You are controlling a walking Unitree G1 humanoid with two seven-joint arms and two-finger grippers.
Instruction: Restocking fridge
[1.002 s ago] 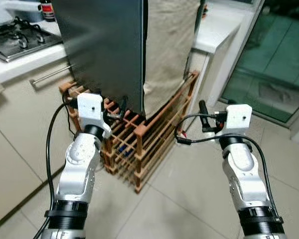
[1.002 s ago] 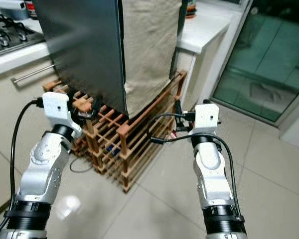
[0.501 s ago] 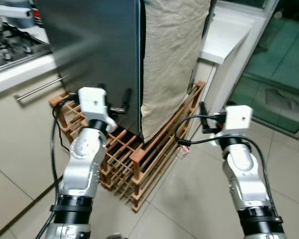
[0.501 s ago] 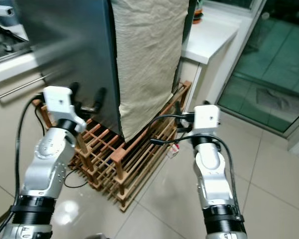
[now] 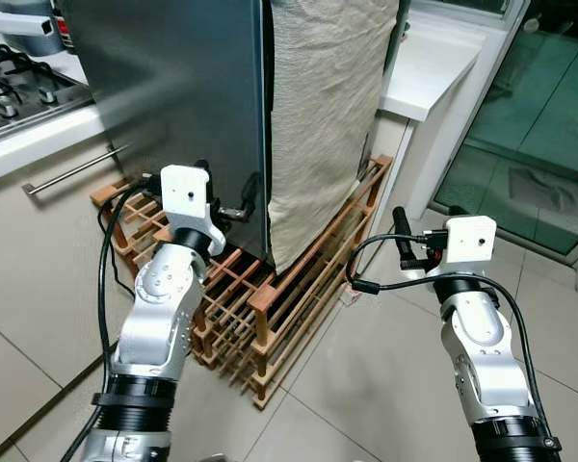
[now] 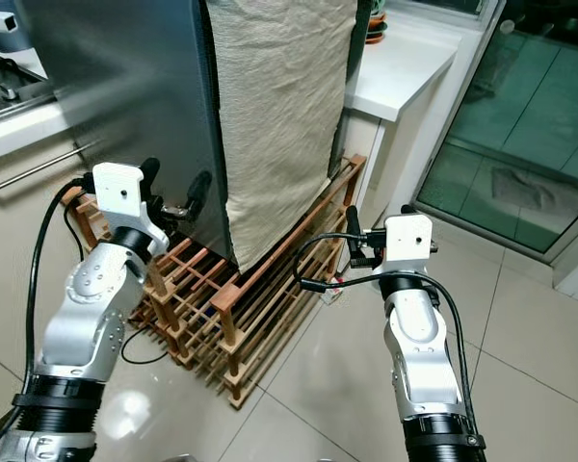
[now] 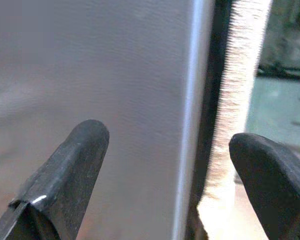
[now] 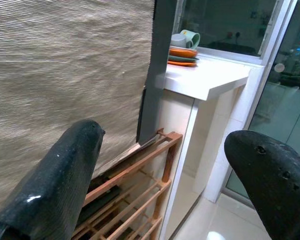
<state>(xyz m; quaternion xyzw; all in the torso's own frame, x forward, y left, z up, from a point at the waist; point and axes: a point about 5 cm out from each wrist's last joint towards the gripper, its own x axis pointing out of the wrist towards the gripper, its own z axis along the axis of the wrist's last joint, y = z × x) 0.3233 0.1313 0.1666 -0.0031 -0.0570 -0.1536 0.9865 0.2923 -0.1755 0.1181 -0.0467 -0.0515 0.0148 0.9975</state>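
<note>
Reaching with left gripper (image 7: 165, 165), jaws spread, straddling the fridge (image 5: 173, 96) door's edge (cloth (image 5: 323, 115) draped beside); right gripper (image 8: 160, 175) hovering open, apart, near wooden rack (image 5: 270, 308).

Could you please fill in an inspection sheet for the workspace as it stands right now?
Surface: tiled floor, glossy.
Job's things: steel fridge, door shut, standing on a wooden slatted rack; beige cloth draped down its side.
Clutter: stacked dishes on the white counter.
Grippers: left gripper open at the door's edge; right gripper open, in free air.
Cables: black leads looped at both wrists.
Surroundings: gas hob, glass door.
</note>
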